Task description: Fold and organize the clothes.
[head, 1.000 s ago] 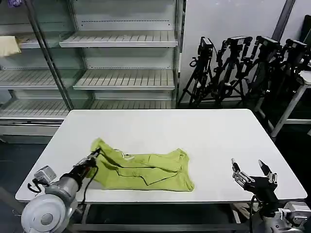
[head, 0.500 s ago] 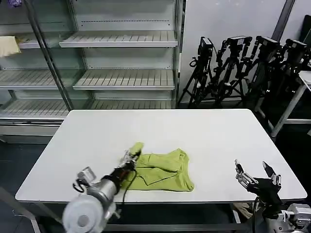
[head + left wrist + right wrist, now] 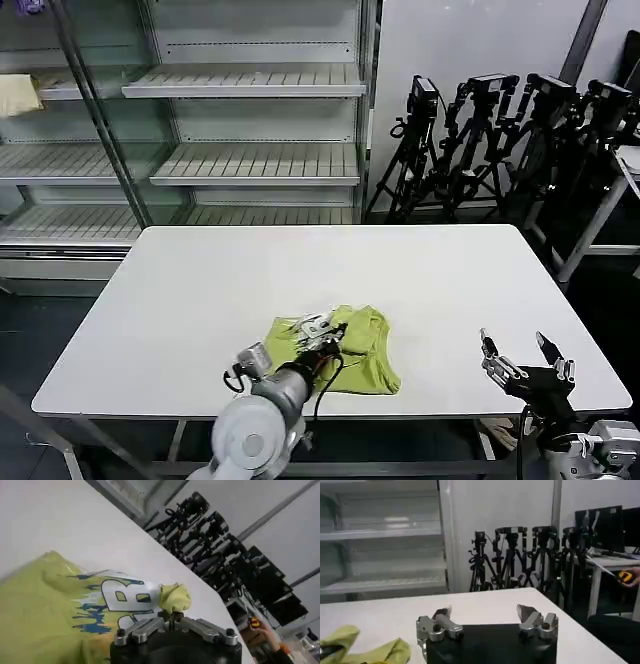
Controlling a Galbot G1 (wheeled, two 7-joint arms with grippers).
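One lime shirt lies bunched near the front edge of the white tabletop, roughly at its middle, with part of the cloth doubled over on itself. From the left, the robot's left gripper reaches across above the shirt's left part, its jaws pinched together on a small wad of the lime fabric. In the left wrist view that wad stands up between the closed jaws of the left gripper, and the shirt spreads beneath it, showing a white and blue printed design on the cloth. To the right, well apart from the shirt, the right gripper hovers well above the tabletop near its front right corner, its jaws spread apart and holding nothing. The right wrist view shows the right gripper above bare tabletop, with a fold of the shirt off to one side. Behind the tabletop stand empty metal shelves and, to the right, a cluster of black tripods.
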